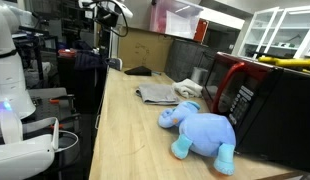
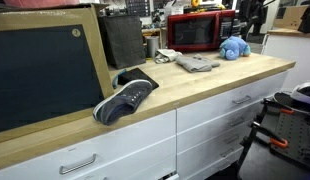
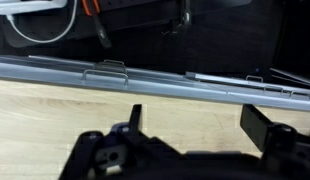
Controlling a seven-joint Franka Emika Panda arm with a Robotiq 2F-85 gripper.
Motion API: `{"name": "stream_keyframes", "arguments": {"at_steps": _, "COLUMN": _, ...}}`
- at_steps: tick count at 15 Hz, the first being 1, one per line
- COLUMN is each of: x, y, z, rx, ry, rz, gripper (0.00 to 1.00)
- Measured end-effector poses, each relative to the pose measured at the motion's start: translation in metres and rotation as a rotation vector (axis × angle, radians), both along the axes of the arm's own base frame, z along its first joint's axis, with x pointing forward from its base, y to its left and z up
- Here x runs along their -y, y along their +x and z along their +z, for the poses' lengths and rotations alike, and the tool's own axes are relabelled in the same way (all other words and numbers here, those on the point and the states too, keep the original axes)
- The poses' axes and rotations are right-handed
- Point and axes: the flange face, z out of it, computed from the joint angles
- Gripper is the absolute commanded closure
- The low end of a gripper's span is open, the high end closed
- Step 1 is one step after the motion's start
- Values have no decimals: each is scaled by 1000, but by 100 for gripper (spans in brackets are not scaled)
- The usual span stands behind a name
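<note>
In the wrist view my gripper (image 3: 195, 122) is open, with only bare wooden countertop (image 3: 55, 115) between its two dark fingers (image 3: 135, 116). It hovers above the counter near the front edge, where a grey strip with drawer handles (image 3: 107, 68) runs across. Nothing is held or touched. A blue plush elephant (image 1: 200, 128) lies on the counter next to a red microwave (image 1: 240, 90) in both exterior views. A crumpled grey cloth (image 1: 160, 93) lies beside the elephant. A dark sneaker (image 2: 125, 100) rests further along the counter.
A large black framed board (image 2: 45, 75) leans on the counter behind the sneaker. White drawers (image 2: 225, 105) sit under the countertop. Cables and dark floor (image 3: 55, 25) lie beyond the counter edge. A white machine (image 1: 10, 90) stands beside the counter.
</note>
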Motion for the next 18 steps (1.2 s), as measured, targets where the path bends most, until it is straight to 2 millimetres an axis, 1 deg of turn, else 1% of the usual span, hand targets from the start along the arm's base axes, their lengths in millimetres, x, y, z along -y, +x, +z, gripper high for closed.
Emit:
{"name": "stream_keyframes", "arguments": {"at_steps": 2, "x": -37, "y": 29, "z": -16, "rx": 5, "ry": -5, "rz": -24, "gripper": 0}}
{"name": "stream_keyframes", "arguments": {"at_steps": 4, "x": -66, "y": 59, "z": -32, "rx": 15, "ry": -16, "rz": -57, "gripper": 0}}
{"name": "stream_keyframes", "arguments": {"at_steps": 5, "x": -73, "y": 74, "z": -40, "rx": 21, "ry": -28, "rz": -74, "gripper": 0}}
{"name": "stream_keyframes", "arguments": {"at_steps": 6, "x": -74, "y": 88, "z": -49, "rx": 27, "ry": -36, "rz": -93, "gripper": 0}}
{"name": "stream_keyframes", "arguments": {"at_steps": 9, "x": -65, "y": 132, "z": -77, "rx": 33, "ry": -50, "rz": -148, "gripper": 0}}
{"name": "stream_keyframes", "arguments": {"at_steps": 12, "x": -56, "y": 177, "z": -99, "rx": 22, "ry": -61, "rz": -196, "gripper": 0}}
{"name": "stream_keyframes", "arguments": {"at_steps": 14, "x": -48, "y": 207, "z": -107, "rx": 26, "ry": -70, "rz": -224, "gripper": 0}}
{"name": "stream_keyframes", "arguments": {"at_steps": 16, "x": -38, "y": 236, "z": -109, "rx": 42, "ry": -84, "rz": -253, "gripper": 0}}
{"name": "stream_keyframes", "arguments": {"at_steps": 18, "x": -26, "y": 261, "z": -110, "rx": 57, "ry": -106, "rz": -276, "gripper": 0}}
